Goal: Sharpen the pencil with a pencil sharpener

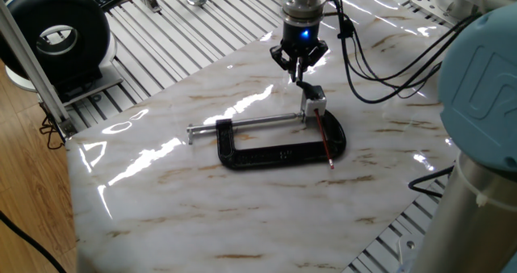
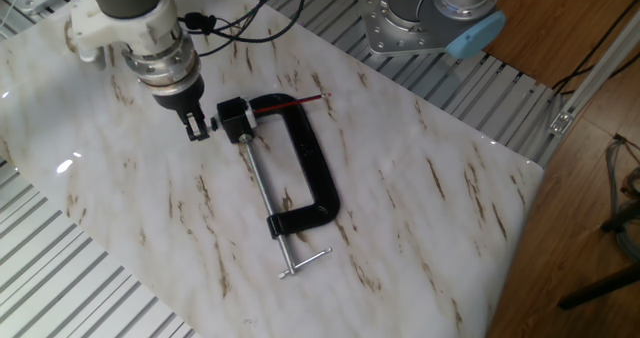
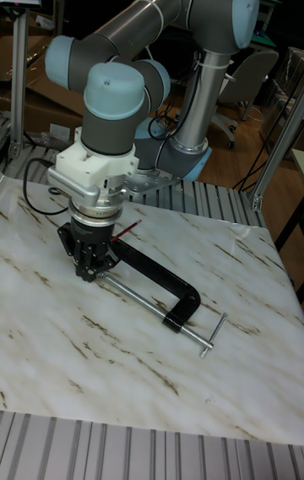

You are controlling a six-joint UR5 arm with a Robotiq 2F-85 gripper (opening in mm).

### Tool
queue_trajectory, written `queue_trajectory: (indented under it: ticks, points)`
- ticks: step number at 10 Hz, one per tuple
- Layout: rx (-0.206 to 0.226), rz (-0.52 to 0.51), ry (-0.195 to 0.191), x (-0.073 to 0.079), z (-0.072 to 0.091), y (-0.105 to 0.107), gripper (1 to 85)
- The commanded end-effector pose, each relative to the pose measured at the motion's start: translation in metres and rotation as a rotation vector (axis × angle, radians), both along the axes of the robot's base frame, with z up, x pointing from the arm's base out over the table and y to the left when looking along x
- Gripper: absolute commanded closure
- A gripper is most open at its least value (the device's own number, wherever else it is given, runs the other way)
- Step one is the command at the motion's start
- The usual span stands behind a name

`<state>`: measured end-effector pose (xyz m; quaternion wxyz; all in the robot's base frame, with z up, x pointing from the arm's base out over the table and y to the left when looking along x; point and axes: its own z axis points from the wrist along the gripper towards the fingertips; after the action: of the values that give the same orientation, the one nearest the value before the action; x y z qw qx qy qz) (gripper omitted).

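The pencil sharpener [image 1: 314, 102], a small white block with a black top, sits at the end of a black C-clamp's screw. It shows again in the other fixed view [image 2: 236, 118]. The thin red pencil [image 1: 325, 137] lies across the clamp's arm, one end by the sharpener [image 2: 290, 102]. My gripper [image 1: 297, 73] hangs just beyond the sharpener, fingers closed on its crank handle. In the tall view the gripper [image 3: 89, 270] hides the sharpener, and only a bit of pencil [image 3: 128, 231] shows.
The large black C-clamp [image 1: 283, 153] with its long silver screw rod [image 1: 258, 123] lies mid-table [image 2: 315, 173]. The marble top ends in ribbed metal borders. A black round device [image 1: 56, 35] stands off the far left corner. Cables trail behind the arm.
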<state>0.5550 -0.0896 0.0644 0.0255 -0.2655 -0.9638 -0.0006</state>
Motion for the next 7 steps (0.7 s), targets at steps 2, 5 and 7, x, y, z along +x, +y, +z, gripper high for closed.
queue_trajectory:
  ticks: [2,5,7]
  points:
    - [0.010,-0.006,-0.030,0.012,-0.005,0.007,84.7]
    - [0.019,-0.007,-0.047,0.016,-0.013,0.007,84.7]
    - [0.023,-0.007,-0.059,0.018,-0.018,0.007,84.7]
